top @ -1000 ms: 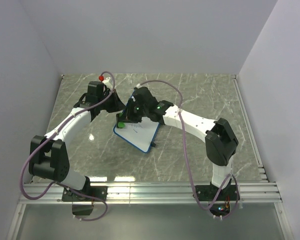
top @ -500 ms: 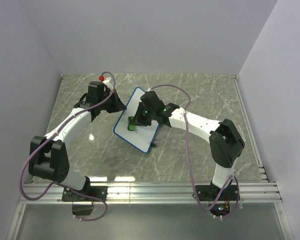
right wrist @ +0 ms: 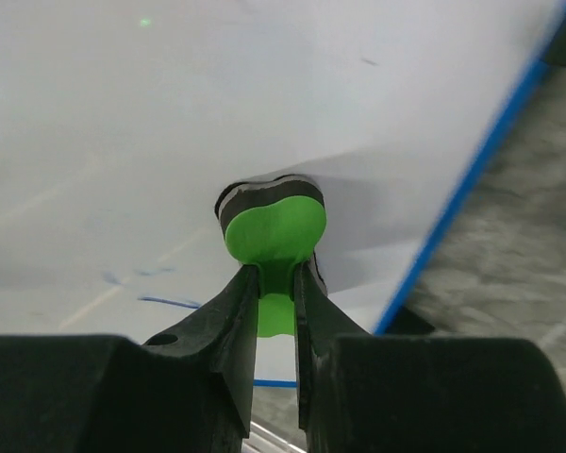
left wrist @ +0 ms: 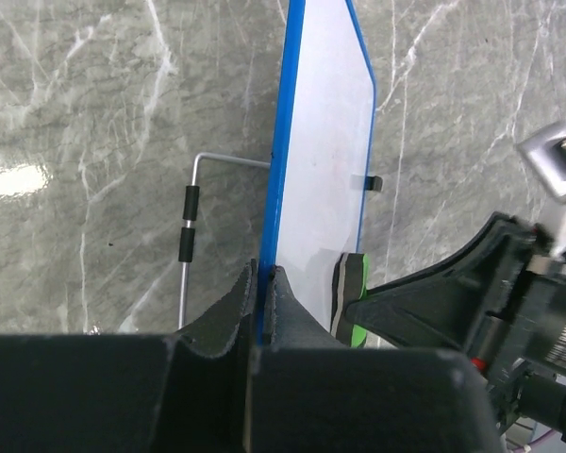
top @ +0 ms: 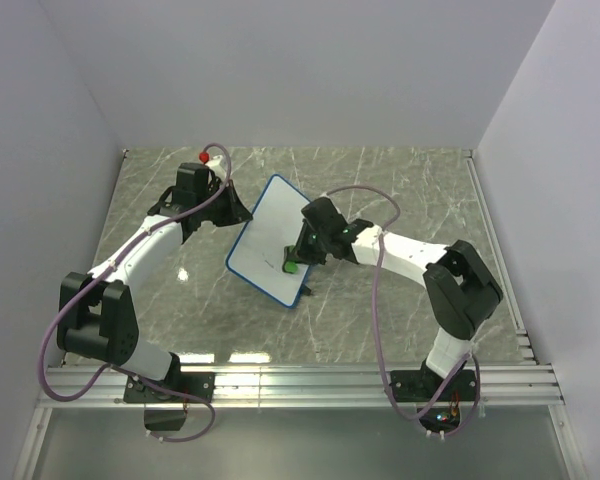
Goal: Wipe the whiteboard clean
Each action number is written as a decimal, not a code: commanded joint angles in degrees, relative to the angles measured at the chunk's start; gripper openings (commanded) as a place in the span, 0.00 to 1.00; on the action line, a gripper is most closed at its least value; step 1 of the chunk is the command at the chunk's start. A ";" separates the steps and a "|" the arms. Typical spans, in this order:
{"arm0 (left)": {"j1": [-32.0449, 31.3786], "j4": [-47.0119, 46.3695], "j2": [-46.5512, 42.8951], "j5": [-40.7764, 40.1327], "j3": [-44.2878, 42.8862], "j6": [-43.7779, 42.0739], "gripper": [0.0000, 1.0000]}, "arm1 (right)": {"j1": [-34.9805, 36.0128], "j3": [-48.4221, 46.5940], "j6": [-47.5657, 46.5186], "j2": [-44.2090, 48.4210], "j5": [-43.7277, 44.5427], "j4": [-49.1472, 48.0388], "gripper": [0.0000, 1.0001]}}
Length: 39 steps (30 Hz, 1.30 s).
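Observation:
The whiteboard (top: 265, 235), white with a blue rim, stands tilted on the marble table. My left gripper (top: 242, 212) is shut on its left edge; in the left wrist view the blue rim (left wrist: 275, 170) runs straight into the left gripper (left wrist: 262, 276). My right gripper (top: 294, 258) is shut on a green bow-shaped eraser (top: 291, 267), which it presses against the board's lower right part. In the right wrist view the eraser (right wrist: 274, 225) sits flat on the whiteboard (right wrist: 264, 94), pinched in the right gripper (right wrist: 276, 276). Faint blue strokes (right wrist: 165, 302) remain beside it.
A bent metal wire stand with a black sleeve (left wrist: 187, 236) lies behind the board. A red ball (top: 202, 156) sits on the left arm's cable. White walls close in the table, and an aluminium rail (top: 300, 385) runs along the near edge.
The right gripper has swept the eraser from the board's left edge across to its lower right. The dark marks in the middle have faded. The left arm has not moved.

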<state>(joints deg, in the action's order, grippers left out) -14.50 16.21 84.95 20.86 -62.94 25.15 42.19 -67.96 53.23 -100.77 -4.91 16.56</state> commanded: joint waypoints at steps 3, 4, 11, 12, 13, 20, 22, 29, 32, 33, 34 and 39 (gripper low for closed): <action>-1.41 0.85 0.39 0.23 -0.78 0.25 0.00 | 0.69 9.42 0.20 -3.39 4.64 11.04 0.00; -1.41 0.76 0.39 0.23 -0.78 0.25 0.00 | 0.61 10.13 0.12 -3.12 4.30 10.69 0.00; -1.41 0.49 0.57 0.14 -0.52 0.52 0.00 | 1.05 2.94 -0.41 -4.43 3.94 11.39 0.00; -1.41 0.41 0.48 0.14 -0.35 0.60 0.00 | 1.13 1.27 -0.32 -4.96 3.77 11.74 0.00; -1.41 0.32 0.40 0.06 -0.17 0.69 0.00 | 1.22 -2.57 0.03 -5.22 3.59 12.18 0.00; -1.58 -0.47 0.13 -1.00 1.41 1.31 0.00 | 2.89 -24.30 3.45 -9.00 0.08 18.94 0.00; -1.67 -0.65 0.04 -1.17 1.68 1.40 0.00 | 3.68 -31.13 4.33 -9.44 -0.02 20.26 0.00; -1.85 -1.18 0.48 -1.44 1.77 2.19 0.00 | 4.83 -38.74 5.22 -11.90 -1.25 21.94 0.00; -1.93 -1.00 0.31 -1.61 1.33 2.27 0.00 | 4.83 -32.60 5.13 -10.68 -1.07 20.54 0.00; -1.93 -1.00 0.31 -1.61 1.24 2.10 0.00 | 4.83 -30.41 5.04 -9.37 -0.81 19.84 0.00; -1.93 -0.74 0.48 -1.70 1.06 2.10 0.00 | 4.83 -26.04 4.86 -8.66 -0.54 19.31 0.00; -1.93 -0.91 0.48 -1.61 1.33 2.19 0.00 | 4.83 -14.41 3.72 -6.02 1.65 16.41 0.00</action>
<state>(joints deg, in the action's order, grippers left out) -15.07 14.02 84.97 18.48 -62.08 26.30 46.61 -87.44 57.76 -108.14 -5.39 33.54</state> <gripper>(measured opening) 0.025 0.225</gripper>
